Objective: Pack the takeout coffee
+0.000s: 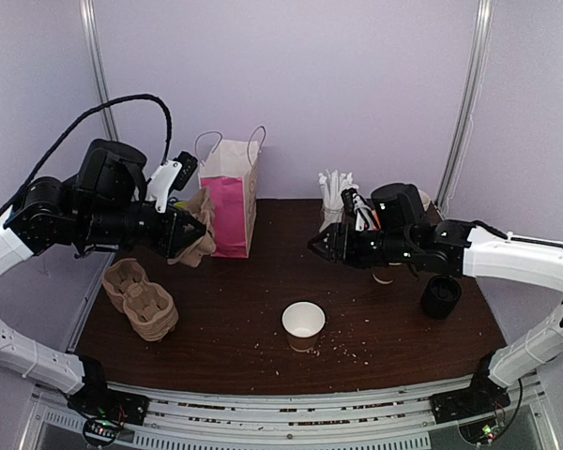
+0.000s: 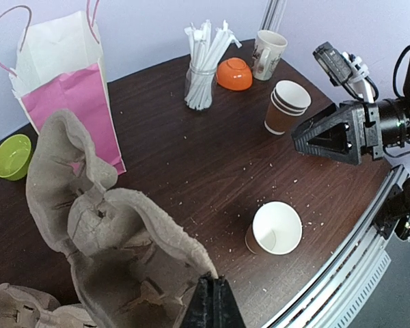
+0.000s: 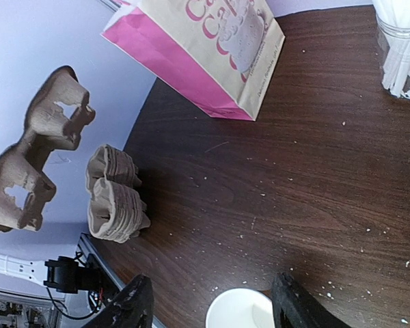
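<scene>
A brown paper cup (image 1: 303, 325) with a white rim stands open-topped near the table's front middle; it also shows in the left wrist view as the cup (image 2: 275, 229) and at the bottom edge of the right wrist view as the cup (image 3: 240, 311). My right gripper (image 1: 324, 246) hangs open above the table behind it, and its fingers (image 3: 133, 301) frame the cup from above without touching. My left gripper (image 2: 215, 301) is shut on the edge of a pulp cup carrier (image 2: 102, 232), held in the air beside the pink-and-white paper bag (image 1: 230, 192).
A stack of carriers (image 1: 141, 298) lies at the left. A stack of brown cups (image 2: 287, 106), an orange bowl (image 2: 234, 73), a mug (image 2: 268, 53) and a glass of straws (image 2: 203, 68) stand at the back right. A black round stack (image 1: 441, 296) sits at the right, a green bowl (image 2: 12, 156) to the left of the bag.
</scene>
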You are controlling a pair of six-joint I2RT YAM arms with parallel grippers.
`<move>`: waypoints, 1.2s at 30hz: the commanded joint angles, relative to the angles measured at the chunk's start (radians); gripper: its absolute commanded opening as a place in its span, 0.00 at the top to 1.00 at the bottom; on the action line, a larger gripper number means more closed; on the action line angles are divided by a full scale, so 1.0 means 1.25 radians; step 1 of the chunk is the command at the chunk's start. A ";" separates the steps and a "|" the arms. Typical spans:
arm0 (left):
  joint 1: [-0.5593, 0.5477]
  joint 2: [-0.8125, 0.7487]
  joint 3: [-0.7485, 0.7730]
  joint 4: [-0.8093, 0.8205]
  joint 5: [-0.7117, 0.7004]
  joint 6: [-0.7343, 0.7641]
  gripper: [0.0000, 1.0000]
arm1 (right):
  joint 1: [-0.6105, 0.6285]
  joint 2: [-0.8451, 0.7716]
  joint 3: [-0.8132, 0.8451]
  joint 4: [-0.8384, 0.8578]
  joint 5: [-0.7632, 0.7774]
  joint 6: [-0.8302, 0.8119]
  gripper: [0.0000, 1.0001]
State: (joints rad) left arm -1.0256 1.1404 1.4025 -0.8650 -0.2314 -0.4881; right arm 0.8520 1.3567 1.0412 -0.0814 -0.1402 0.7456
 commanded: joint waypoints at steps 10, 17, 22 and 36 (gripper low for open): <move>-0.060 0.010 -0.107 0.018 0.038 0.026 1.00 | -0.004 -0.032 -0.051 -0.014 0.062 -0.042 0.39; -0.074 0.098 -0.174 0.042 -0.001 0.053 1.00 | -0.004 -0.048 -0.061 -0.066 0.116 -0.076 0.39; -0.074 0.166 -0.202 0.107 -0.013 0.123 1.00 | -0.006 -0.085 -0.067 -0.136 0.178 -0.117 0.39; -0.075 0.278 -0.296 0.227 -0.014 0.240 1.00 | -0.019 -0.121 -0.115 -0.160 0.204 -0.137 0.38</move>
State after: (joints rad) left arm -1.1145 1.4818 1.1004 -0.6640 -0.2306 -0.2367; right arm 0.8394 1.2194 0.9031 -0.2649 0.0780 0.5949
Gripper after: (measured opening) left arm 0.006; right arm 0.619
